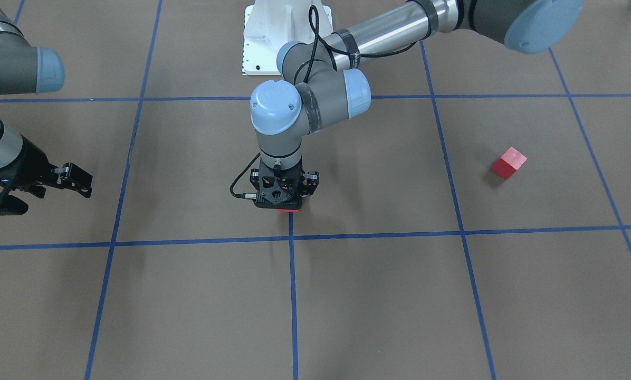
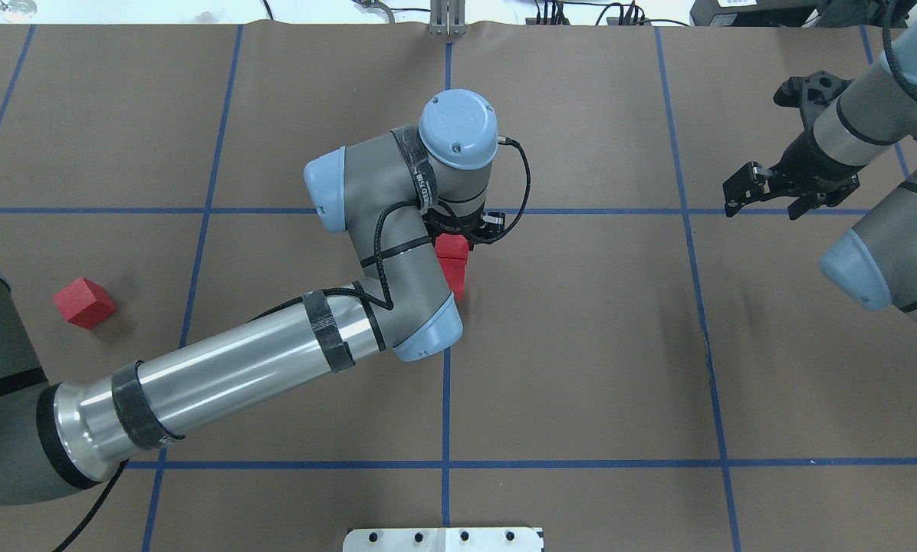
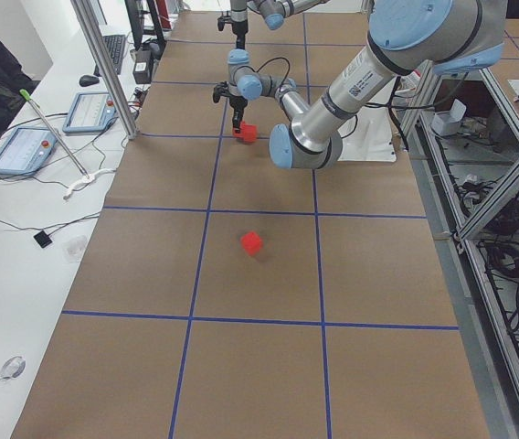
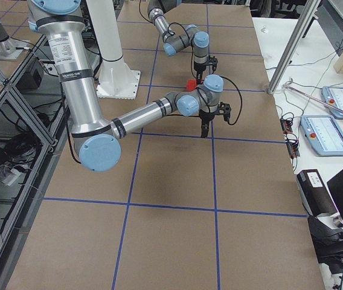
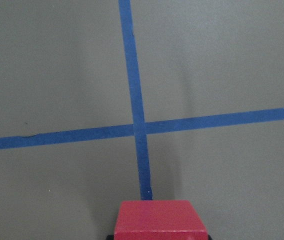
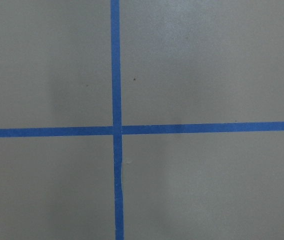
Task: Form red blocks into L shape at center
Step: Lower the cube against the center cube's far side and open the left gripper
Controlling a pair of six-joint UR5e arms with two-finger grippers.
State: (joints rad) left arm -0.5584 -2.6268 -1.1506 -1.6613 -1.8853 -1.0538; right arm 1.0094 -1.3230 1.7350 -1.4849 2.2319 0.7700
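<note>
My left gripper (image 1: 288, 207) points straight down just short of the center tape crossing (image 1: 291, 237), low over the brown floor. It is shut on a red block (image 5: 159, 219); the left wrist view shows that block at the bottom edge, in line with the blue tape. In the overhead view the held block (image 2: 452, 245) has a second red block (image 2: 455, 280) right beside it, partly hidden by the left arm's elbow. A third red block (image 2: 83, 301) lies alone far to the robot's left (image 1: 509, 162). My right gripper (image 2: 764, 207) hovers open, far right.
The white robot base (image 1: 278, 37) sits at the table's near edge behind the left arm. The left arm's elbow and forearm (image 2: 236, 368) stretch across the left-middle squares. Monitors and tablets stand on the side desk (image 3: 31, 146).
</note>
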